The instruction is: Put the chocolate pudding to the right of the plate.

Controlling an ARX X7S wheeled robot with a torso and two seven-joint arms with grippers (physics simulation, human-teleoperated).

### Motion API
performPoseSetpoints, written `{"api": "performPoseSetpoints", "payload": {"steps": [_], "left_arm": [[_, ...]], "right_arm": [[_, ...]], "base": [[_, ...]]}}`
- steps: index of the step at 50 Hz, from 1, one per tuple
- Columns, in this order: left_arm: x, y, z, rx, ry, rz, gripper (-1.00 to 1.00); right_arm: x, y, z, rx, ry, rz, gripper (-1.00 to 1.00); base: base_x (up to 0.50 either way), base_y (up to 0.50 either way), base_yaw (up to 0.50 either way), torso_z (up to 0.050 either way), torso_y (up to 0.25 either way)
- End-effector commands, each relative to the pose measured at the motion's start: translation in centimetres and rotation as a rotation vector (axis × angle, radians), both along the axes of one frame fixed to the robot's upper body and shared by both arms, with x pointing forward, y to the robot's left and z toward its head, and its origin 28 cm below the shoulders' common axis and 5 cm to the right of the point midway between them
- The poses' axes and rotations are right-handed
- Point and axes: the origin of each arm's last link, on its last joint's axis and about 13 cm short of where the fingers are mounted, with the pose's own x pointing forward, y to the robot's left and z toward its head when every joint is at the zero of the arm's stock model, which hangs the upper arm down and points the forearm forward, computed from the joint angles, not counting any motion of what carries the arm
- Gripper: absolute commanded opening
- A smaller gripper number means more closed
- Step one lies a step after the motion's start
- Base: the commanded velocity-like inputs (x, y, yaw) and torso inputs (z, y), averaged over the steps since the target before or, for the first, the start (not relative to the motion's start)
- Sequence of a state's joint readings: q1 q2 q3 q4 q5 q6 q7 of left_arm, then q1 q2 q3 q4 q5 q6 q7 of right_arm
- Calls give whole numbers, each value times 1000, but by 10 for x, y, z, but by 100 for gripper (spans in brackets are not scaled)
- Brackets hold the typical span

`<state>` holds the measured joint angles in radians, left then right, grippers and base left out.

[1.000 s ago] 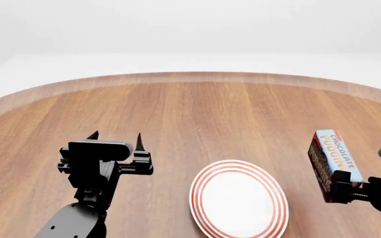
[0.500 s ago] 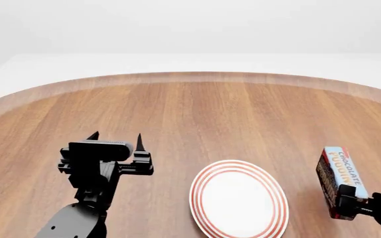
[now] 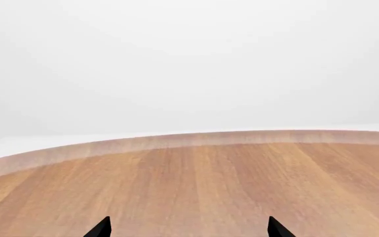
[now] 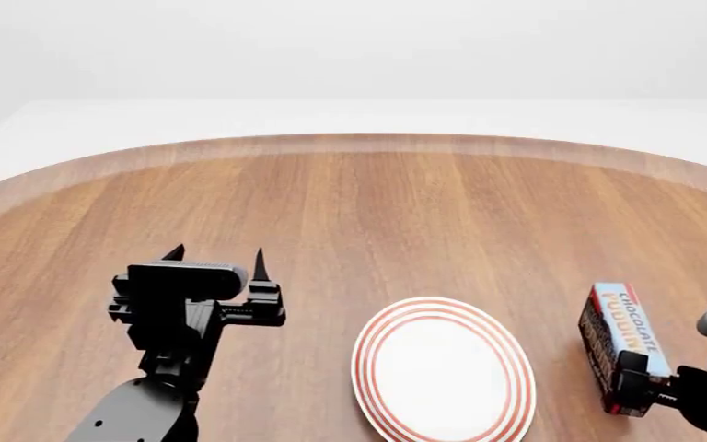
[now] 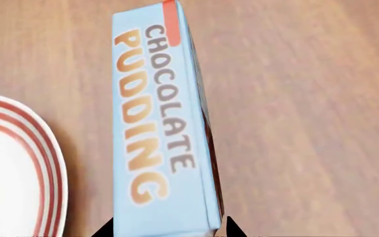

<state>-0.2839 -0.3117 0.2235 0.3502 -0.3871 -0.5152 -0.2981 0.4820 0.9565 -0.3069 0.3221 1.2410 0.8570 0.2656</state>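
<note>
The right end effector (image 4: 633, 382) was clenched on the chocolate pudding (image 4: 618, 345), low beside the plate (image 4: 444, 373); best lowered level onto the surface (image 4: 366, 212) before releasing, clear of the plate's rim

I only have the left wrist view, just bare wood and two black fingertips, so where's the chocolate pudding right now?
Observer: The chocolate pudding is in the right gripper, which is closed on its near end.
Operator: Which side of the plate is it on?
Observer: To the right of the plate, with a strip of bare table between them in the head view.
Operator: Is it set down yet?
Observer: I cannot tell; the right wrist view shows the carton lying long-side beside the plate rim, but not its underside.
Operator: And my left gripper?
Observer: The left gripper is open, empty, left of the plate.
</note>
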Motion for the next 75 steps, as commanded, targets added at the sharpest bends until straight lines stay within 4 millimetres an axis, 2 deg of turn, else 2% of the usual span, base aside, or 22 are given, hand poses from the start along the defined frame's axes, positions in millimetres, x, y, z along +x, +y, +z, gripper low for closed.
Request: {"api": "performPoseSetpoints", "payload": {"steps": [1,2,18,28,33,44,52,58,63,67,75], "left_arm": [[0,0,0,-3,-1,1,100],[0,0,0,-3,0,1,100],[0,1,0,-4,1,2,100],[0,0,1,-1,-1,0,100],[0,0,2,-2,-4,-1,100],[1,0,2,-1,-4,-1,100],[1,0,2,1,-4,0,100],[2,-1,6,2,-11,-2,100],[2,-1,6,3,-14,-1,100],[2,-1,7,1,-15,-2,100],[2,-2,9,3,-20,-4,100]], "right_arm": [[2,-1,-3,2,5,10,-100],[2,0,-2,8,7,17,100],[5,2,9,-10,-19,39,100],[3,10,62,-46,-168,93,100],[1,12,76,-55,-206,105,100],[6,19,78,-56,-224,144,100],[5,27,89,-64,-290,191,100],[-4,48,118,-77,-481,274,100],[-14,68,133,-70,-601,313,100],[-21,87,128,-33,-686,346,100],[-32,108,128,-48,-774,366,100]], "base": [[0,0,0,0,0],[0,0,0,0,0],[0,0,0,0,0],[0,0,0,0,0],[0,0,0,0,0],[0,0,0,0,0],[0,0,0,0,0],[0,0,0,0,0],[0,0,0,0,0],[0,0,0,0,0],[0,0,0,0,0]]}}
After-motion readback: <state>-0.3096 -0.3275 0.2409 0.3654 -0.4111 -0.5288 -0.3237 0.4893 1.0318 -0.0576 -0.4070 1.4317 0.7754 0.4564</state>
